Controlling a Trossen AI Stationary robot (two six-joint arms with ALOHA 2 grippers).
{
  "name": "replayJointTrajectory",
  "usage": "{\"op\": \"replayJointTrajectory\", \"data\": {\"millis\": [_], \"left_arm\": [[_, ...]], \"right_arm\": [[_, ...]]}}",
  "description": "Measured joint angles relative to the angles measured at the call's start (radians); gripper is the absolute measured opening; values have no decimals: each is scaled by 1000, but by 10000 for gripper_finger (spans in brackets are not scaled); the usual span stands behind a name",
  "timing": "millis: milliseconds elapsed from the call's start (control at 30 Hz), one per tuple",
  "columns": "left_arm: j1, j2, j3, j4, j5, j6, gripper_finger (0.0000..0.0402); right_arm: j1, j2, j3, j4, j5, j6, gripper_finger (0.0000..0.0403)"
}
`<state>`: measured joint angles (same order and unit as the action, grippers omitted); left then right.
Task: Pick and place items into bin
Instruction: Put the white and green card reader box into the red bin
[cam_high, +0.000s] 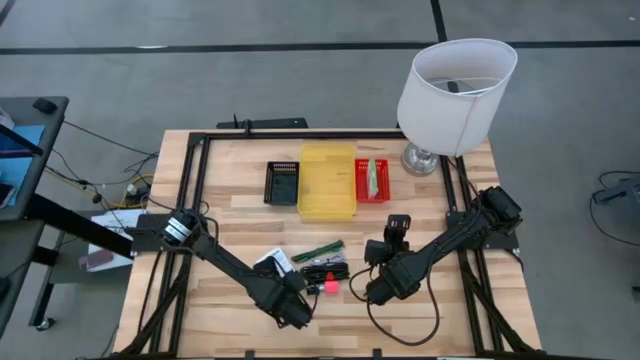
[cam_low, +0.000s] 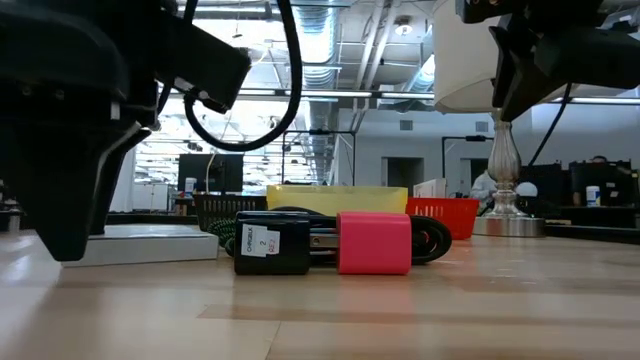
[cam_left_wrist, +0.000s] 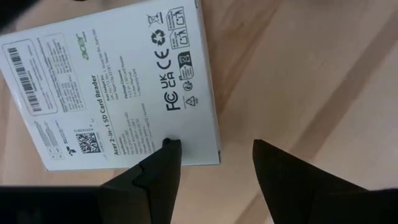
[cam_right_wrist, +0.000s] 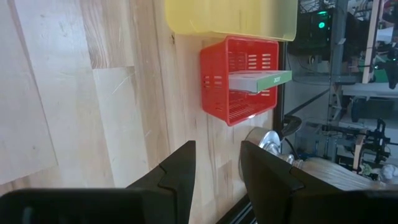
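From above, the left gripper (cam_high: 296, 312) hovers beside the white packet (cam_high: 272, 265); the pink block (cam_high: 329, 287) lies between it and the right gripper (cam_high: 378, 291). At table level, the block (cam_low: 374, 242) touches a black clip (cam_low: 272, 243). Left wrist: fingers (cam_left_wrist: 155, 177) parted, empty, over the packet's (cam_left_wrist: 112, 87) edge. Right wrist: fingers (cam_right_wrist: 177, 171) apart, holding nothing, red basket (cam_right_wrist: 239, 78) ahead.

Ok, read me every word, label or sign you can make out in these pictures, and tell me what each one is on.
"Acer 2-in-1 SD Card Reader": side print on the white box under the left gripper.
"FC", "UK CA", "CE": marks on the same box.
Barcode, QR code and fine print there: too small to read.
"2": white label on the black block; the rest is blurred.
Green-edged packet in the red basket: print unreadable.
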<state>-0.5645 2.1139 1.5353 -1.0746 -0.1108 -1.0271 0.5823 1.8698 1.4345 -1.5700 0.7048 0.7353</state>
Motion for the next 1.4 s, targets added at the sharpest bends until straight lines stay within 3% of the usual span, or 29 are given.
{"op": "replayJointTrajectory", "data": {"millis": [533, 1100, 1400], "left_arm": [[2, 1, 17, -14, -5, 9, 192], [-2, 1, 82, -93, -78, 11, 192], [17, 43, 84, -75, -28, 42, 192]], "right_arm": [[0, 0, 0, 1, 0, 0, 120], [0, 0, 0, 5, 0, 2, 120], [4, 0, 0, 4, 0, 18, 120]]}}
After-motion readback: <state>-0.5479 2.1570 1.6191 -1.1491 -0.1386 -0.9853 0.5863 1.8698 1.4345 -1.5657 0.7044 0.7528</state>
